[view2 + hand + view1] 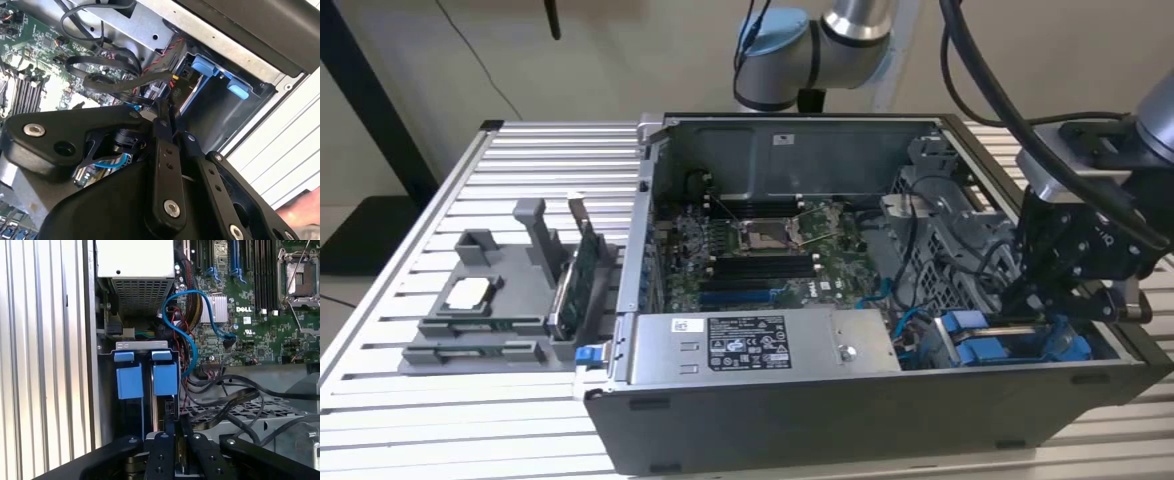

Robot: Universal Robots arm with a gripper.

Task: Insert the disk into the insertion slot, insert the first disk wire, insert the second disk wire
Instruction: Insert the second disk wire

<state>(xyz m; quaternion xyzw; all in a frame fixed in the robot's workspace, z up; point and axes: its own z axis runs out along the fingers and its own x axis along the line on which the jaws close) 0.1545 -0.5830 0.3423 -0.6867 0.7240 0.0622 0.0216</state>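
Observation:
The disk (165, 379), in its bright blue caddy, sits upright in the insertion slot (141, 345) of the dark grey drive cage, beside a second blue caddy (129, 381). In the exterior view the blue caddies (983, 352) show at the case's front corner, on the exterior view's right. My gripper (1017, 318) reaches down into the cage at the disk's inner end. Its fingers (172, 416) stand close together, and they look shut on the end of a black disk wire (125, 92) that runs up to the gripper (164, 107). The contact point itself is hidden.
The grey labelled power-supply box (761, 345) lies along the case front. The green motherboard (761, 250) fills the case floor. A blue cable (192, 340) and several black cables (235, 400) loop beside the cage. A grey parts holder (494, 300) stands on the slatted table (400, 400).

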